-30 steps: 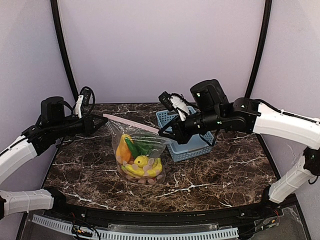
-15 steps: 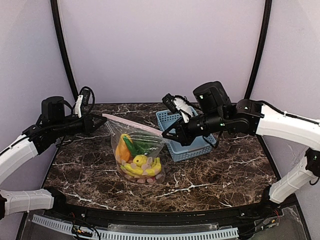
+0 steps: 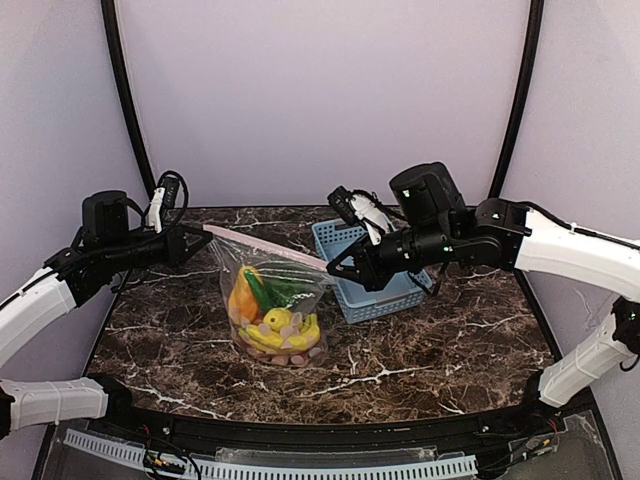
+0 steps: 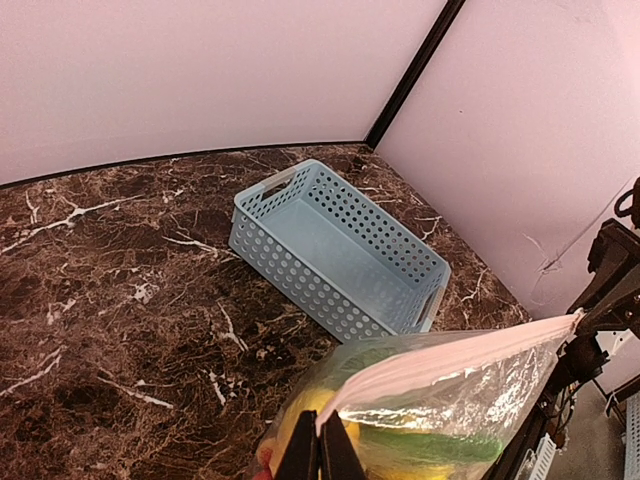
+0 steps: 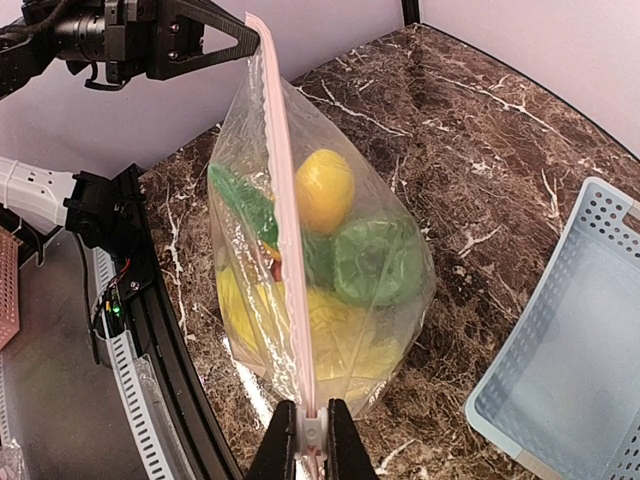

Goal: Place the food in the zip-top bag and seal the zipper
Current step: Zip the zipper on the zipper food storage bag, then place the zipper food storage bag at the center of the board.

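The clear zip-top bag (image 3: 272,305) hangs above the marble table, stretched between both grippers. The food (image 3: 270,318), yellow bananas, an orange piece, green vegetables and small red fruits, is inside it. The pink zipper (image 3: 262,245) runs taut along the top. My left gripper (image 3: 206,235) is shut on the bag's left corner (image 4: 322,428). My right gripper (image 3: 326,266) is shut on the white slider (image 5: 312,432) at the zipper's right end. In the right wrist view the zipper (image 5: 283,230) runs away toward the left gripper (image 5: 252,30), with the food (image 5: 330,250) below.
A light-blue lattice basket (image 3: 375,270) stands empty right of the bag, under the right arm; it also shows in the left wrist view (image 4: 335,245) and the right wrist view (image 5: 560,360). Black table rim (image 3: 300,425) runs along the near edge.
Both grippers have kept the bag at about the same height. The right gripper has shifted slightly right along the zipper.
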